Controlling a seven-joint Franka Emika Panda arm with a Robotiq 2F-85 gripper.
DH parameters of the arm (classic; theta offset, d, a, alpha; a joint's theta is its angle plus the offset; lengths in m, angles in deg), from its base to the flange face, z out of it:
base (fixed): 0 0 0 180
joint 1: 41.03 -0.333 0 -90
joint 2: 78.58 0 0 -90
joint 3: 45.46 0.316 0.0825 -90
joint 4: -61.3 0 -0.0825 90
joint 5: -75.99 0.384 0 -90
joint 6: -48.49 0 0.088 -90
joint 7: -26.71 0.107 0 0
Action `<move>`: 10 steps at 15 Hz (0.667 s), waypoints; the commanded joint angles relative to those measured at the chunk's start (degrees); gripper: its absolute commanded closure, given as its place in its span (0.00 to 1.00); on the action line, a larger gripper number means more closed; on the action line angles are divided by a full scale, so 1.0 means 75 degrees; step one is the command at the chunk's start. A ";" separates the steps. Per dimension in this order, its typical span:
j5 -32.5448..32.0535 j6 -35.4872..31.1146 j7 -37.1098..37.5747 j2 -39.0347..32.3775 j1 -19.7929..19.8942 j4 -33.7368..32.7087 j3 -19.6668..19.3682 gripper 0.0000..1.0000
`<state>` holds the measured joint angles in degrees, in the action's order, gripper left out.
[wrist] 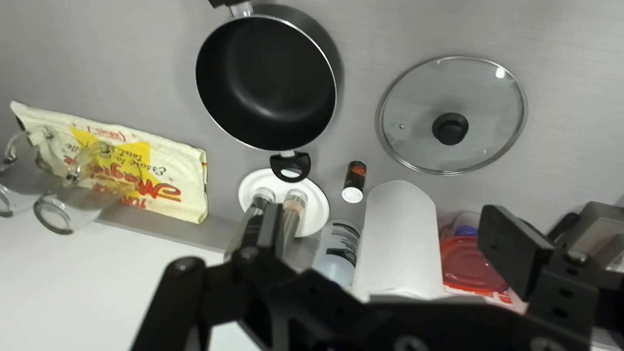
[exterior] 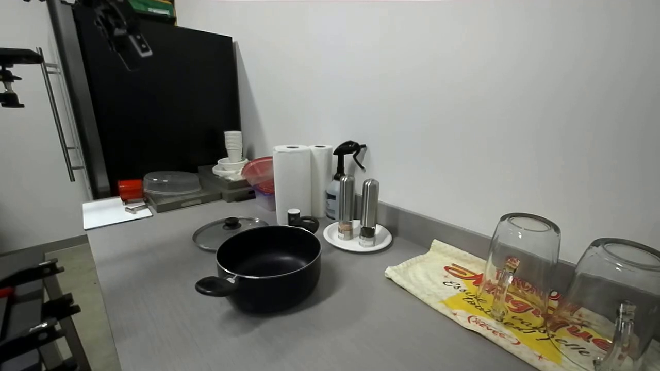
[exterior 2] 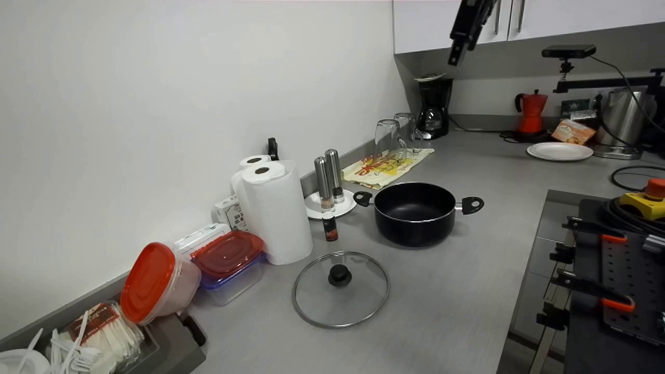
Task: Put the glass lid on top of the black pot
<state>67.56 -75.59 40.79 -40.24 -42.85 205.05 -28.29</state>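
Observation:
The glass lid (exterior: 209, 238) lies flat on the grey counter with its dark knob up. It also shows in an exterior view (exterior 2: 340, 306) and in the wrist view (wrist: 477, 151). The black pot (exterior: 273, 293) stands upright beside it, uncovered and apparently empty, apart from the lid. The pot also shows in an exterior view (exterior 2: 415, 228) and in the wrist view (wrist: 268, 73). My gripper (wrist: 387, 231) is open and empty, its fingers wide apart. It hangs high above the counter in both exterior views (exterior: 136, 54) (exterior 2: 457, 52), well clear of lid and pot.
Paper towel rolls (exterior 2: 280, 223) and a small spice jar (exterior 2: 330, 228) stand near the lid. A white plate (exterior: 381, 239) holds two steel mills beside the pot's far handle. Upturned glass mugs (exterior: 521, 242) stand on a printed cloth (exterior: 412, 270). Plastic containers (exterior 2: 228, 254) sit along the wall.

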 commanded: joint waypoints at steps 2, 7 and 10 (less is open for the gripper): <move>-0.0759 -0.0587 -0.0123 -0.1989 -0.0012 -0.1598 0.0266 0.00; -0.1066 -0.1193 -0.0206 -0.4206 0.0240 -0.2791 0.0351 0.00; -0.1211 -0.1080 -0.0192 -0.5436 -0.0218 -0.3236 -0.0125 0.00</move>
<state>60.06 -84.09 40.13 -71.39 -42.23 186.30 -27.03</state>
